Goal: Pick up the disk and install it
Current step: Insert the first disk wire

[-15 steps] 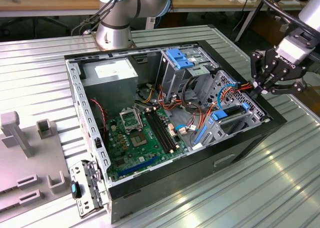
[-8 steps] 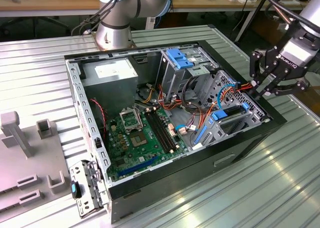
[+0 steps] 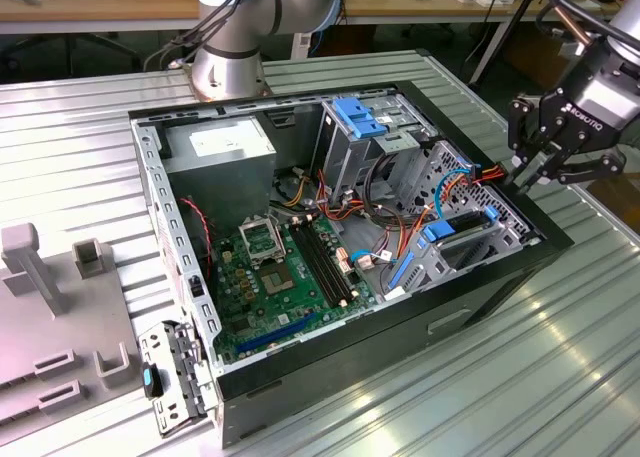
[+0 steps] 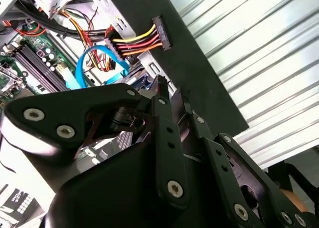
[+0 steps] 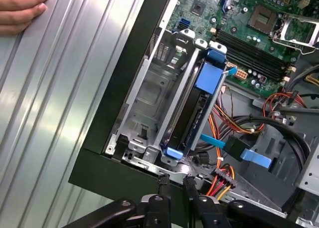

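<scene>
Your pincer (image 3: 522, 177) hangs at the exterior view's right, in the upper part of the frame, just over the black rim of the open computer case (image 3: 330, 372). In the first wrist view its two fingertips (image 5: 162, 180) stand only a narrow gap apart, with nothing between them; it has hold of nothing.

The disk (image 5: 197, 115) sits on edge inside the metal drive cage (image 5: 149, 96), just inside that rim. You see its dark side between the cage rails, with a bright blue tab at one end and a blue clip at the other, the clip end close to the fingertips. In the exterior view the cage (image 3: 470, 252) lies at centre right, below and to the left of the pincer.

A plug on red, orange, yellow and black wires (image 4: 159, 33) lies loose against the case rim, near a looped blue cable (image 4: 94, 63). The green circuit board (image 3: 285, 277) fills the case floor at centre frame, and a grey box (image 3: 220, 142) sits at upper centre left. A person's hand (image 5: 20, 8) rests on the ribbed metal table (image 3: 560, 377), well apart from the pincer.
</scene>
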